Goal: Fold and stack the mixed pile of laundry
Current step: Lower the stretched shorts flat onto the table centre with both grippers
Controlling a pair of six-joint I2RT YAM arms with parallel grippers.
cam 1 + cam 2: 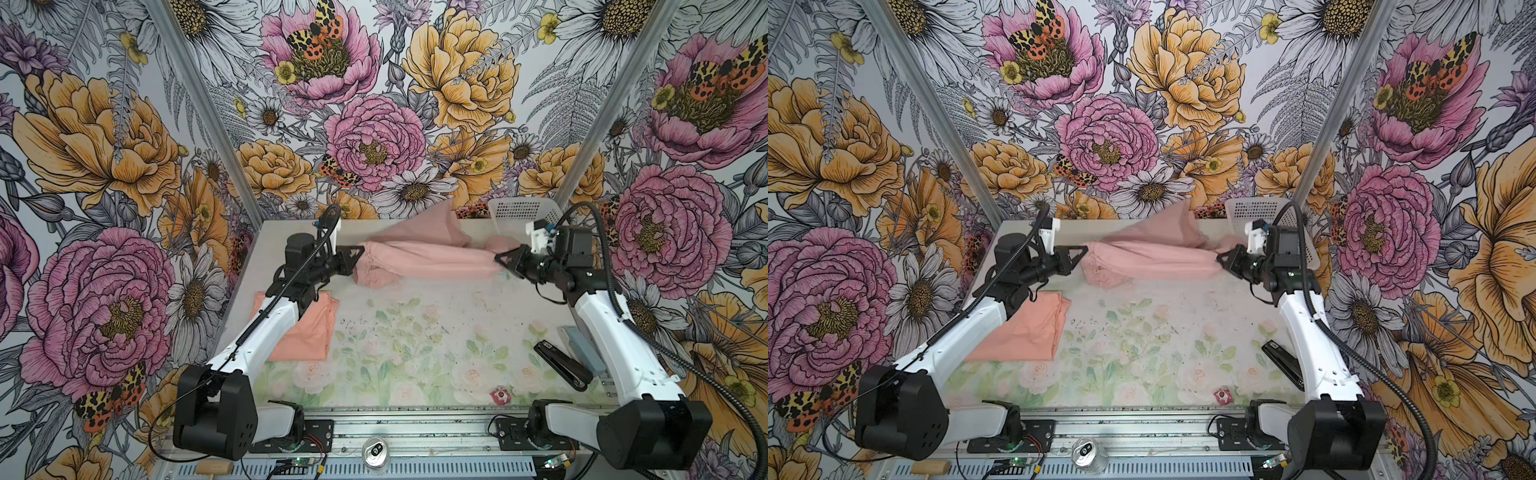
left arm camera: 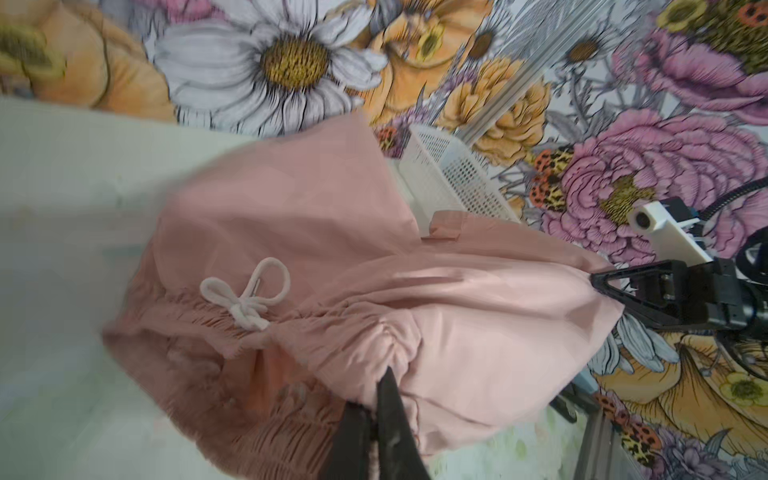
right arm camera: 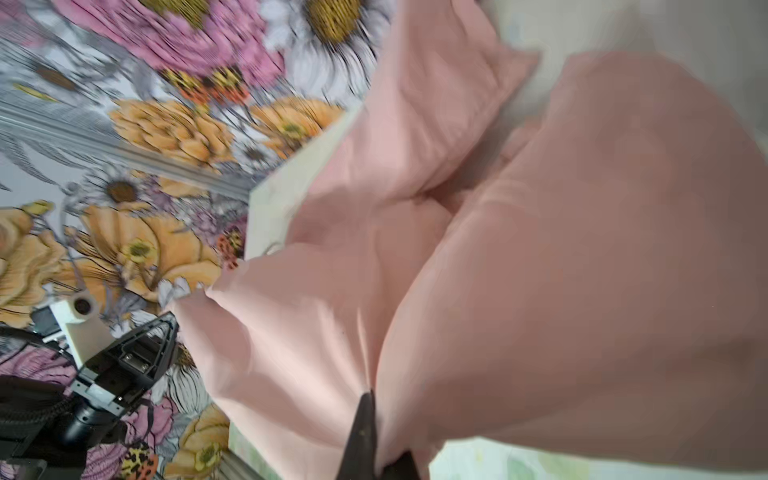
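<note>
The dusty-pink garment [image 1: 424, 257] [image 1: 1154, 257] hangs stretched between my two grippers above the back of the table. Part of it drapes up against the rear wall. My left gripper [image 1: 360, 250] [image 1: 1086, 249] [image 2: 374, 386] is shut on its gathered waistband, near a white drawstring bow [image 2: 249, 295]. My right gripper [image 1: 498, 257] [image 1: 1220, 258] [image 3: 374, 399] is shut on the other end of the pink garment [image 3: 540, 249]. The peach-orange T-shirt [image 1: 311, 328] [image 1: 1030, 328] lies folded flat at the table's left, partly under my left arm; its graphic is hidden.
A white perforated basket [image 1: 523, 214] [image 1: 1258, 214] [image 2: 453, 174] leans in the back right corner. A black stapler-like object [image 1: 561, 365] [image 1: 1281, 361] and a grey block [image 1: 582, 345] lie by the right arm. A small red wrapper [image 1: 500, 395] and a can [image 1: 376, 453] sit at the front.
</note>
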